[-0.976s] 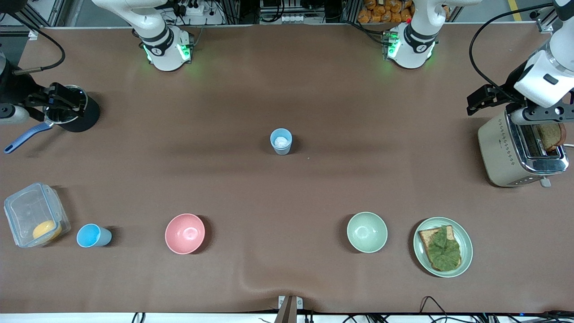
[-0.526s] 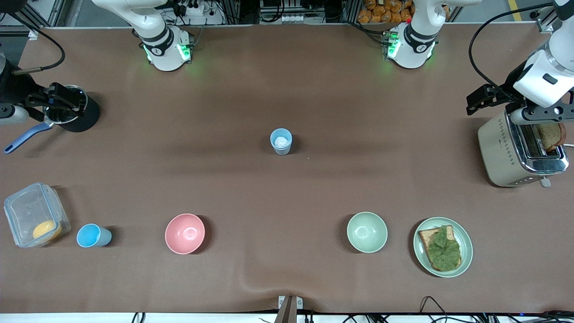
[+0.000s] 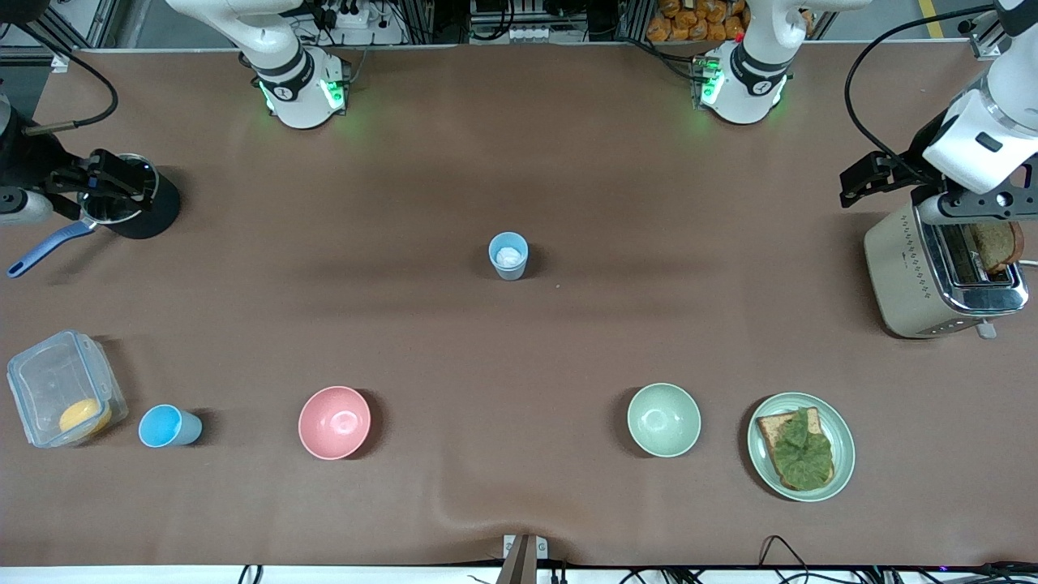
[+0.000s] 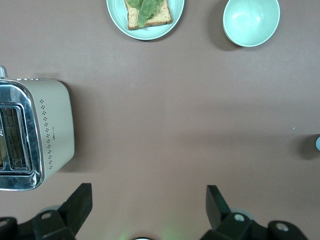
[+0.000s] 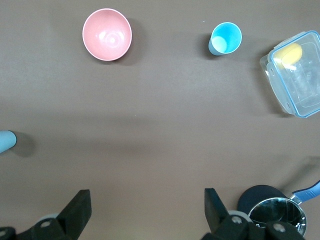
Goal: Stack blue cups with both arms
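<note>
Left gripper [image 4: 149,210] and right gripper [image 5: 148,210] gape wide, empty, at opposite table ends. Pale cup [image 3: 508,255] stands mid-table; bright cup [image 3: 166,427] near the front edge.

No readable text, brand or nr anywhere. Toaster [image 3: 941,272] side has dot patterns + a small dark mark, too small to read. Both arm bases carry a tiny round black emblem, e.g. left arm's base [image 3: 742,85], not legible either.
</note>
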Tool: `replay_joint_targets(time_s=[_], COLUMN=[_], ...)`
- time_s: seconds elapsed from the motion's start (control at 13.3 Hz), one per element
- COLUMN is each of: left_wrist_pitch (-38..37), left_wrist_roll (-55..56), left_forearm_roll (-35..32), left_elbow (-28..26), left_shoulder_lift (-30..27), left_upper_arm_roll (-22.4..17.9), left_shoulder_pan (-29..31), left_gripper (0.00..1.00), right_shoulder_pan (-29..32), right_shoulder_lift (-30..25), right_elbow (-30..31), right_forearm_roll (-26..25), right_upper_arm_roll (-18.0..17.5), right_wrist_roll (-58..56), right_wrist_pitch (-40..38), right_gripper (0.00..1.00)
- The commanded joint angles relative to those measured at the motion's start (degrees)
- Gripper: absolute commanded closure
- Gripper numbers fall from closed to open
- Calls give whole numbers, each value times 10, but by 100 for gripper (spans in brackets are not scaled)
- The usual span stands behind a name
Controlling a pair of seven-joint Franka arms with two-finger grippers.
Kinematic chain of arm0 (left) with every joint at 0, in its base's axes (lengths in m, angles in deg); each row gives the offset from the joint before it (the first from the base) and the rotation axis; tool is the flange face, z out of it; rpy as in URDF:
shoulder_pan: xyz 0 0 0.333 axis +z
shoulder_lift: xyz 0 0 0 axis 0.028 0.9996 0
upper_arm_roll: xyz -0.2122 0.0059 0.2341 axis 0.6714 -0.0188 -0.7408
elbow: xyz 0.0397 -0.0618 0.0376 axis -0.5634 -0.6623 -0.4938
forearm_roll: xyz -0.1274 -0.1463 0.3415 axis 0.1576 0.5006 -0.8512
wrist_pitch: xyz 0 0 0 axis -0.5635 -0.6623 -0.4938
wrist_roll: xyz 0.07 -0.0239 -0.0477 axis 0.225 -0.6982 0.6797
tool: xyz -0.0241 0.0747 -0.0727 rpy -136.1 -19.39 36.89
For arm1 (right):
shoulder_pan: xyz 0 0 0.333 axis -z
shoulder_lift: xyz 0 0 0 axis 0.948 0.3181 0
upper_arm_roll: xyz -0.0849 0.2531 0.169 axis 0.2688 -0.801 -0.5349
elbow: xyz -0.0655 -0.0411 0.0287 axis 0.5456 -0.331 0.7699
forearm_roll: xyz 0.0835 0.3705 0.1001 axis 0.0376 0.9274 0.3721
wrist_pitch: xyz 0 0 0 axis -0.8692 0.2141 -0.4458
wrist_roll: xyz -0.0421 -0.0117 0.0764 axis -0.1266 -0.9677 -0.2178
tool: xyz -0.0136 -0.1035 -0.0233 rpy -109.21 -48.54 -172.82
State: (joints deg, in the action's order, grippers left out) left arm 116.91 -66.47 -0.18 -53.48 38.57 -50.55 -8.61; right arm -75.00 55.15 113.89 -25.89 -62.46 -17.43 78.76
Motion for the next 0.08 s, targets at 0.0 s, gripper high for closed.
replay_joint_targets(time_s=[0.0], left_wrist_pitch=[-11], left_wrist_roll=[9], left_forearm_roll=[-16], left_elbow=[3], left_shoulder_lift=[-7], left_upper_arm_roll=[6], left_shoulder_pan=[2], left_gripper=[0], right_shoulder_pan=[-3], right_shoulder_lift=[1], right_elbow=[-7], right_forearm_roll=[21], right_upper_arm_roll=[4], right_wrist_roll=[-3], right_wrist_pitch=[-1], right_gripper=[0])
